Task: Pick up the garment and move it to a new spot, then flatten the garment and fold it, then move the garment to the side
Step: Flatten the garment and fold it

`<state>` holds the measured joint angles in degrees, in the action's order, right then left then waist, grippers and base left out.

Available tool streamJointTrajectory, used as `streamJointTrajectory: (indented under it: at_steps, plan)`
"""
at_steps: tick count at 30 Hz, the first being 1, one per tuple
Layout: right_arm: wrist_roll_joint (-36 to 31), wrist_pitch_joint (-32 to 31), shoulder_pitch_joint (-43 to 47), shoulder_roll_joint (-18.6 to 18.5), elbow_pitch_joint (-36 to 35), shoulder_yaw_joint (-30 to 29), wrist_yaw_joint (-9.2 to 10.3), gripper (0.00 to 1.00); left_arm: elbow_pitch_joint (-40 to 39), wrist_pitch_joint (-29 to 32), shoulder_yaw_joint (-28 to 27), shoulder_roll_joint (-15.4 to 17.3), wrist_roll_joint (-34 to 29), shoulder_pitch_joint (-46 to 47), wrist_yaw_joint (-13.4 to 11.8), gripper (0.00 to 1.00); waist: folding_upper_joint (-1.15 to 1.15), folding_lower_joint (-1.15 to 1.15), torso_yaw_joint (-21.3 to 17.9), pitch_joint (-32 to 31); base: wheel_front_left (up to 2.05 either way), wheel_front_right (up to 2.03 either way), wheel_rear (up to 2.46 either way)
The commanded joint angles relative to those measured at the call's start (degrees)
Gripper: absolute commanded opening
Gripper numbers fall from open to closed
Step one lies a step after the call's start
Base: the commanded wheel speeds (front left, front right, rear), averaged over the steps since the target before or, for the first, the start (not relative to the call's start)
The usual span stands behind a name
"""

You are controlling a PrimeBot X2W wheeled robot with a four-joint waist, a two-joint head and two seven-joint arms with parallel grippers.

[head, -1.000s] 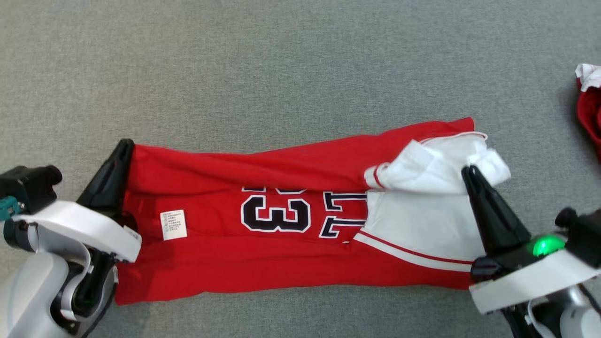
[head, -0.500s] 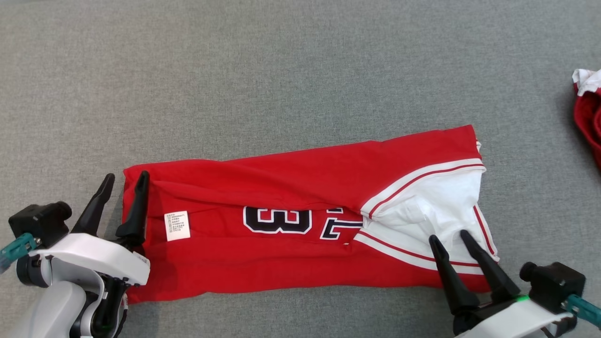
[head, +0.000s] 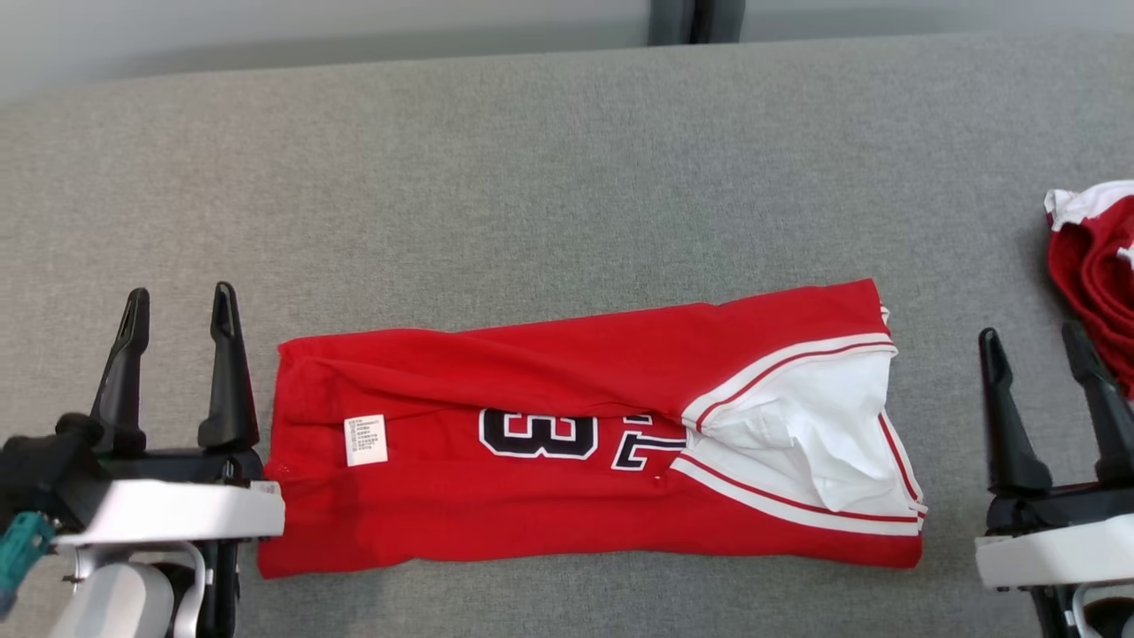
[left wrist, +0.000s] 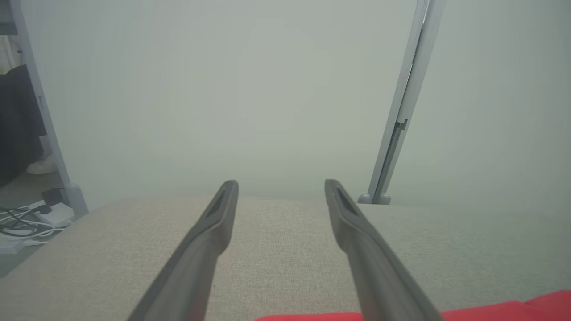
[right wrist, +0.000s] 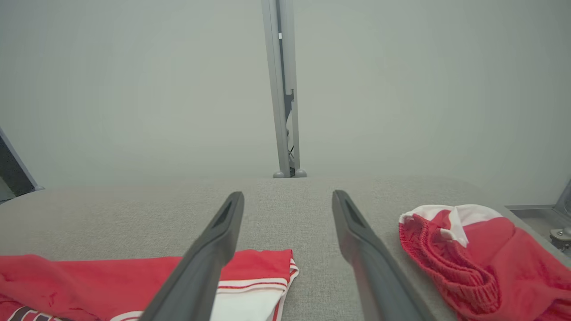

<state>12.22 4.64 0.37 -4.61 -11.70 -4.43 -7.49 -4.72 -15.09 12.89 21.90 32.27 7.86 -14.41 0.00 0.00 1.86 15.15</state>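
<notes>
Nearest the camera, the left gripper [head: 179, 291] is seen at the lower left with its two dark fingers spread wide and nothing held between them. It is set just off the left end of the garment [head: 532, 505] and is not touching it. The right gripper [head: 1029, 330] is likewise held wide and empty at the lower right, a little beyond the garment's right end. Between them the red garment is laid flat on the grey bench [head: 532, 177], folded lengthwise into a long band. A small white care label [head: 366, 439] is sewn near its left end, but its print is too fine to be read. A black number outlined in white [head: 539, 434], with only a 3 showing, is half covered by the folded-over upper flap. The letters beside it are cut off and cannot be made out. A white panel with red stripes [head: 824, 425] is shown at the right end. Further right, a second garment [head: 1094, 266], red and white, is bunched near the bench edge. Beyond the bench, a grey post [right wrist: 283, 89] is seen against a pale wall [right wrist: 134, 89].
</notes>
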Motion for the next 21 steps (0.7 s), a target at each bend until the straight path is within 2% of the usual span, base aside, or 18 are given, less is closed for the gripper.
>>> streamJointTrajectory:
  at_steps: [1,11,21]
  plan:
    - [-0.6,-0.3,-0.5,-0.5,0.6,-0.4,0.01,1.0,-0.5,-0.1,-0.6,-0.3,-0.9,-0.9,0.2,1.0,0.0,0.0,0.4,-1.0,0.0,0.0,0.0]
    - [-1.0,-0.4,1.2,-0.9,7.5,-1.0,0.01,1.0,-2.2,-0.1,-0.7,-1.6,-6.3,-8.4,2.6,1.0,0.0,0.0,2.6,-5.8,0.0,0.0,0.0]
    - [-0.4,-0.5,1.0,-0.4,10.4,-0.4,0.01,1.0,0.6,-0.1,-0.6,-1.7,-4.9,-8.5,4.6,1.0,0.0,0.0,3.2,-8.0,0.0,0.0,0.0]
